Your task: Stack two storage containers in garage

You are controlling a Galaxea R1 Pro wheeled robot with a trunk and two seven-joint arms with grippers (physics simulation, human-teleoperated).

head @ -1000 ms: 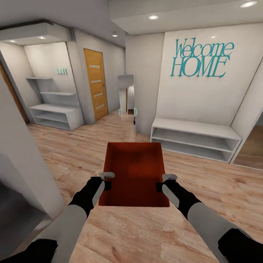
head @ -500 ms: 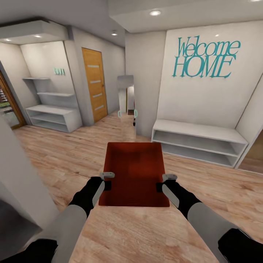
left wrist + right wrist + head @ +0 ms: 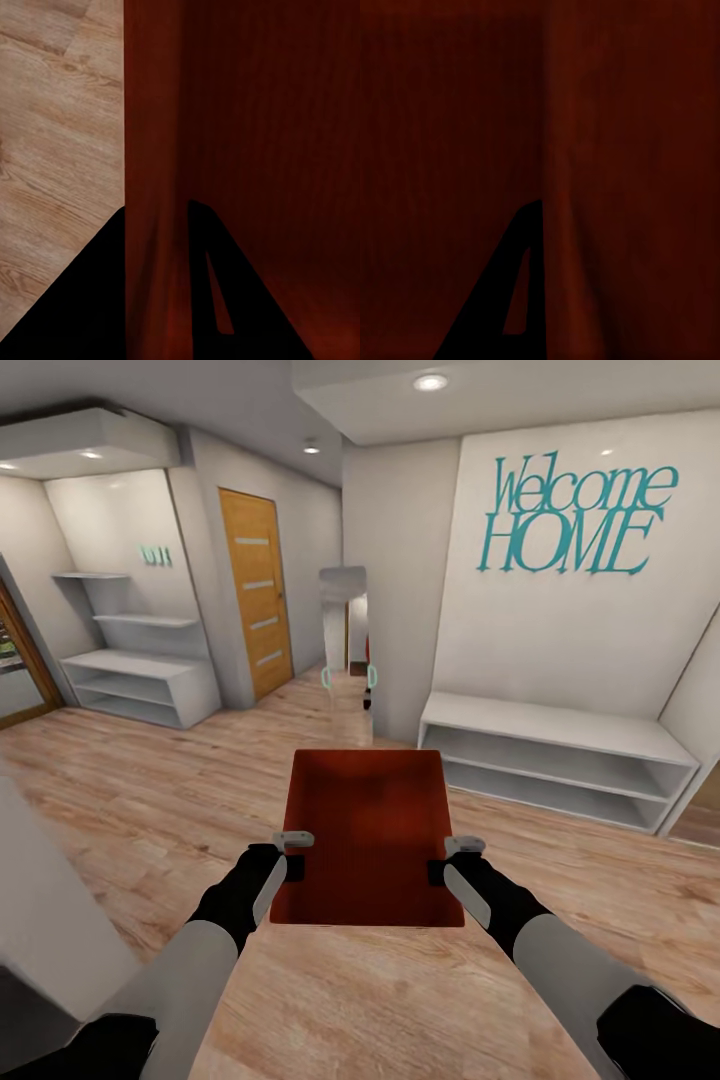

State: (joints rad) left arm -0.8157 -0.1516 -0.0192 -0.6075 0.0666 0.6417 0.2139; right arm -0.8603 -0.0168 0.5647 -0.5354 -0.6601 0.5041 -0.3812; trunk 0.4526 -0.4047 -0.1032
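Beneath both end effectors, light wood-plank flooring spreads across an entry hall. Ahead of them and to the right rises a white wall carrying teal "Welcome HOME" lettering, with a long low white shelf unit at its foot. Ahead and to the left stands a wood door with pale inset strips, and further left a second white shelf unit sits in an alcove. Straight ahead, a narrow opening leads deeper into the house.

Between the two end effectors hangs one storage container, a lidless red-orange box, held level above the flooring with its open side up and its long axis pointing away from the robot.

The left end effector is clamped on the container's left wall near the near corner; in the left wrist view one dark finger lies outside the wall and the other inside. The right end effector grips the right wall in the same way, with a dark finger against the red wall in the right wrist view.
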